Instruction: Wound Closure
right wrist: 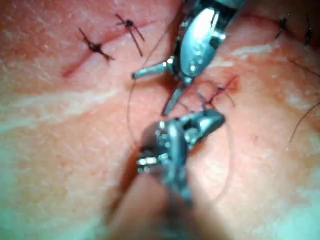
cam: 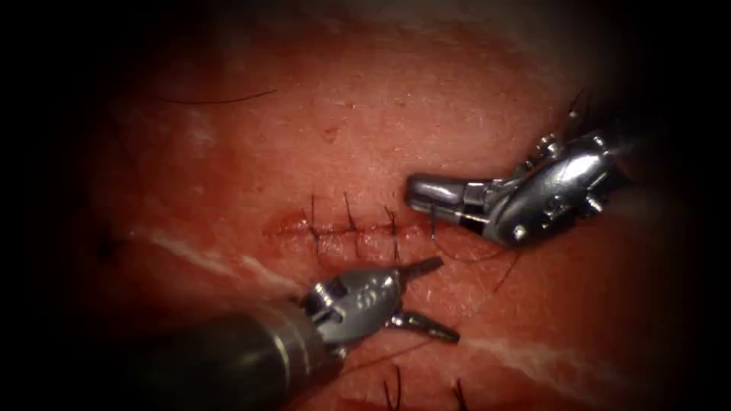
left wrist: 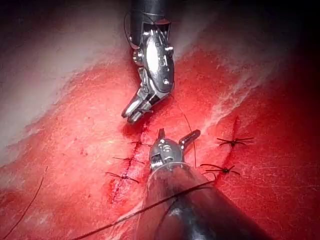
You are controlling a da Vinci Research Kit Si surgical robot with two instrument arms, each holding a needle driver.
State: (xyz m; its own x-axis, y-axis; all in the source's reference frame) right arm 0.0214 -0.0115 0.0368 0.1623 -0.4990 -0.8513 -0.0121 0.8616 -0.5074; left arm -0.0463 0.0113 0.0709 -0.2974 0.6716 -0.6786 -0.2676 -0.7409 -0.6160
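The cut runs sideways across the tissue, crossed by three dark stitches. My right tool lies just above the cut's right end, jaws shut. A short dark piece, most likely the needle, runs from those jaws down into the tissue at that end. Thread curves off to the right from there. Below the cut, my left tool has its jaws spread wide, holding nothing. In the left wrist view the left tool sits open beneath the right tool.
Older knotted stitches sit at the bottom edge of the endoscope view, below the left tool. A loose dark strand lies on the tissue at the far left. A pale fatty streak crosses below the cut.
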